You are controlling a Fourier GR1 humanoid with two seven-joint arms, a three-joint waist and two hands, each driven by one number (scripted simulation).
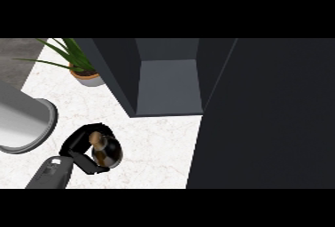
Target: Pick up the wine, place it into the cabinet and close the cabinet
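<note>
Left hand [82, 148] was nearest to you, fingers curled round wine [103, 150], held above counter [163, 146], just before open cabinet [167, 84]. Pick-up looked done; placing inside and closing door [268, 115] remained. Right hand you could not see.

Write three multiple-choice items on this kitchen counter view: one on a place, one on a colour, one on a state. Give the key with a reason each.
1. Where is the potted plant?
A. left of the cabinet
B. inside the cabinet
C. in the left hand

2. What colour is the counter?
A. red
B. white marble
C. green

3. How is the wine bottle now?
A. standing inside the cabinet
B. lying by the plant
C. held in the left hand

Key: 1 A, the pot stands by the cabinet's left wall. 2 B, pale veined top. 3 C, black fingers curl round it.
</note>
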